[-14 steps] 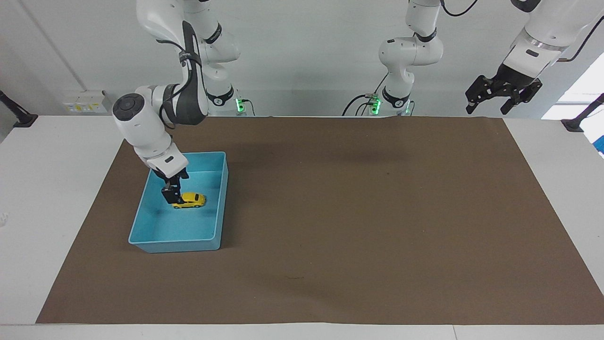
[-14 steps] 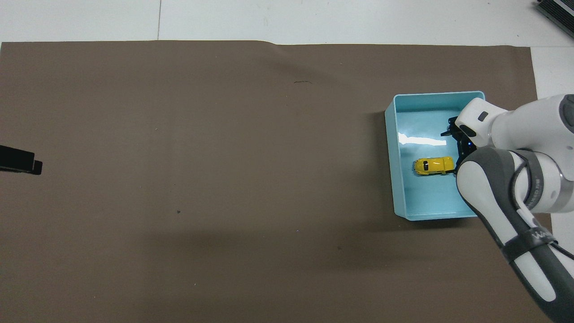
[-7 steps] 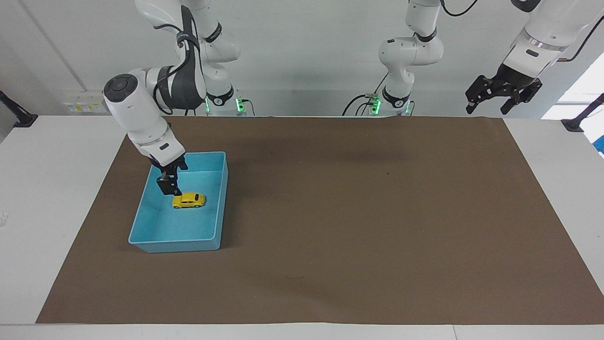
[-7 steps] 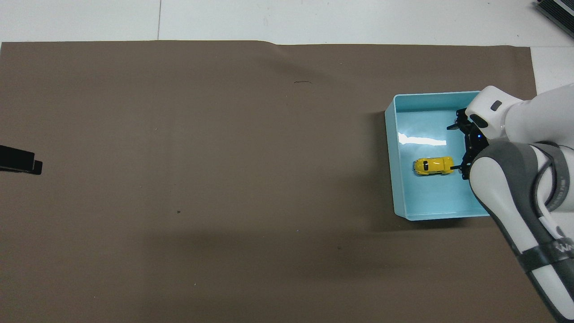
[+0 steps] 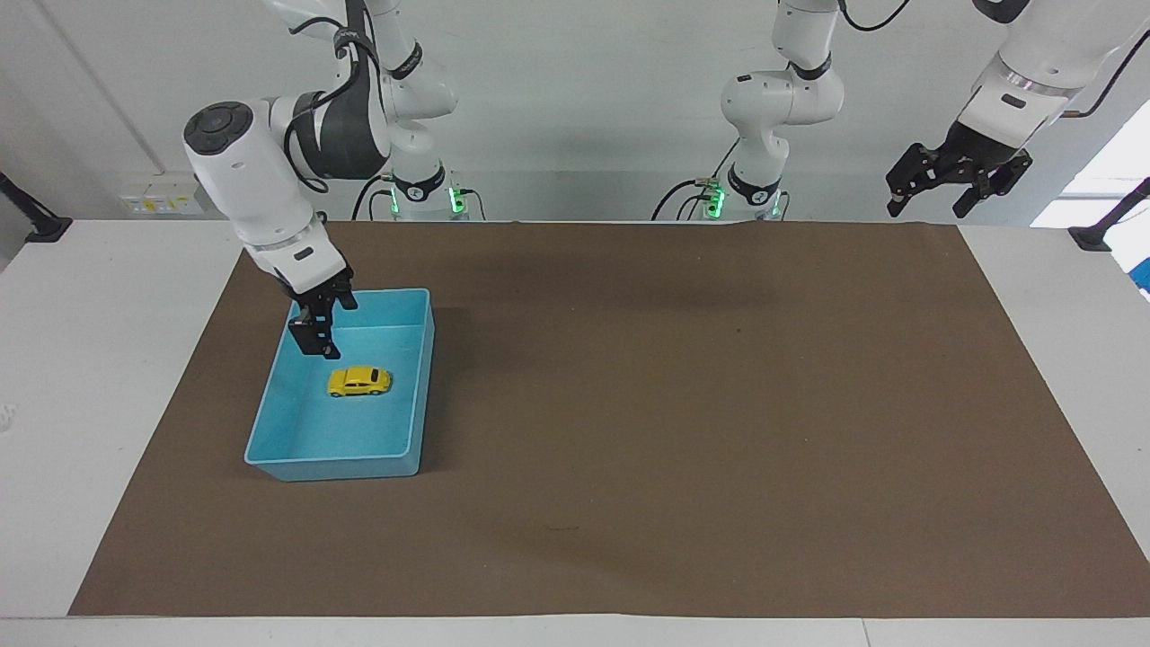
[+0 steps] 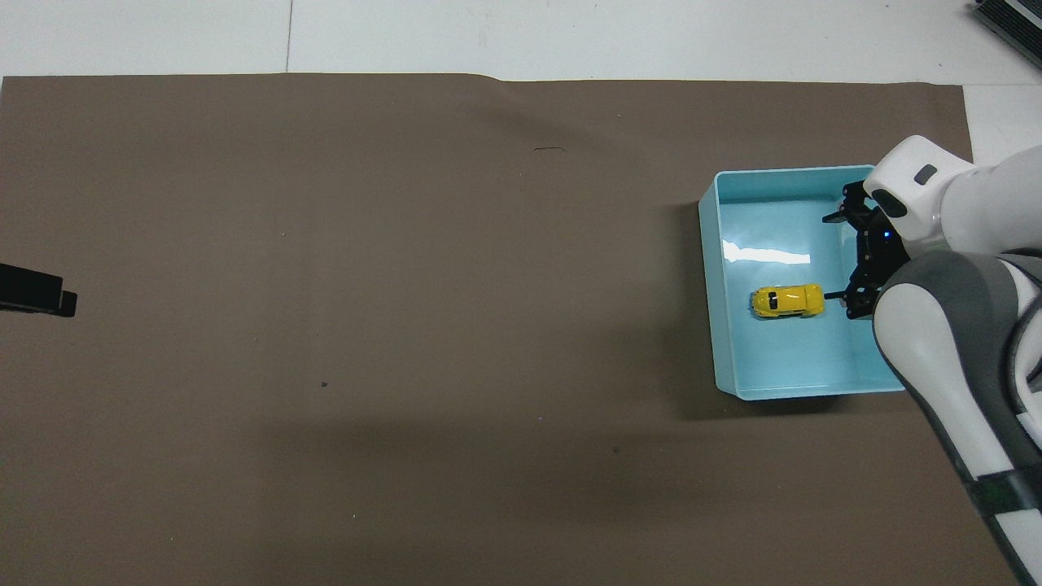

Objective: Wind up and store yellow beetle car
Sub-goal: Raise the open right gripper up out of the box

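Note:
The yellow beetle car [image 5: 359, 381] [image 6: 786, 301] lies on its wheels on the floor of the blue tray [image 5: 334, 467] [image 6: 707, 268], free of any grip. My right gripper [image 5: 317, 346] [image 6: 851, 304] hangs open over the tray's part nearest the robots, well higher than the car and clear of it, with nothing between its fingers. My left gripper [image 5: 927, 207] [image 6: 37, 293] waits open and raised over the left arm's end of the table, holding nothing.
A brown mat [image 5: 683, 404] covers most of the white table, and the tray stands on it toward the right arm's end. A small dark mark [image 6: 551, 149] is on the mat.
The right gripper has risen almost straight up, away from the car. The car stays where it lay in the tray. The left arm has not moved.

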You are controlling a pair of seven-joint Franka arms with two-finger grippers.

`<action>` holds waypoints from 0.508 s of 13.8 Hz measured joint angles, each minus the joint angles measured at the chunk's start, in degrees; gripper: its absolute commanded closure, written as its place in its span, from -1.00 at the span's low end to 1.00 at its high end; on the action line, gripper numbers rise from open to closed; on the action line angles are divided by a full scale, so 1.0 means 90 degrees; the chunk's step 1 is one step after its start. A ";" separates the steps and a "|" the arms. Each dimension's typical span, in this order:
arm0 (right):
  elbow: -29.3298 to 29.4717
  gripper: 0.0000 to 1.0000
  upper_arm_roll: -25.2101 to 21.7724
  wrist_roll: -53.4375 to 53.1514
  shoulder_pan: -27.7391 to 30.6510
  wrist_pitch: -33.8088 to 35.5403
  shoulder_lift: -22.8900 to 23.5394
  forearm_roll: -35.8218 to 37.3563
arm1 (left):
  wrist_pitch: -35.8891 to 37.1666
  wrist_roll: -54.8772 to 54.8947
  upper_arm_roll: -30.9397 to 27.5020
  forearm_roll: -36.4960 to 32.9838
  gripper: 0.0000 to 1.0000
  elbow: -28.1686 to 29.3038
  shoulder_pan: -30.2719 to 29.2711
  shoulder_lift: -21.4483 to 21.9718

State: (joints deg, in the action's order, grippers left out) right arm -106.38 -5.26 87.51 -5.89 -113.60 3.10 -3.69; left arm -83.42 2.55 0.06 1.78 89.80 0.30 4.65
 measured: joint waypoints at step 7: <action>0.0397 -1.00 -0.0032 -0.0456 0.0035 0.0522 -0.0283 -0.0005 | 0.0000 0.0000 0.0000 0.0000 -1.00 0.0000 0.0000 0.0000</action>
State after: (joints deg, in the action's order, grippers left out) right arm -102.81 -5.55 83.40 -5.57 -108.91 0.56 -3.73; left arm -83.42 2.55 0.05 1.78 89.80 0.30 4.65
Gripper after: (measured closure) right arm 0.000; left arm 0.000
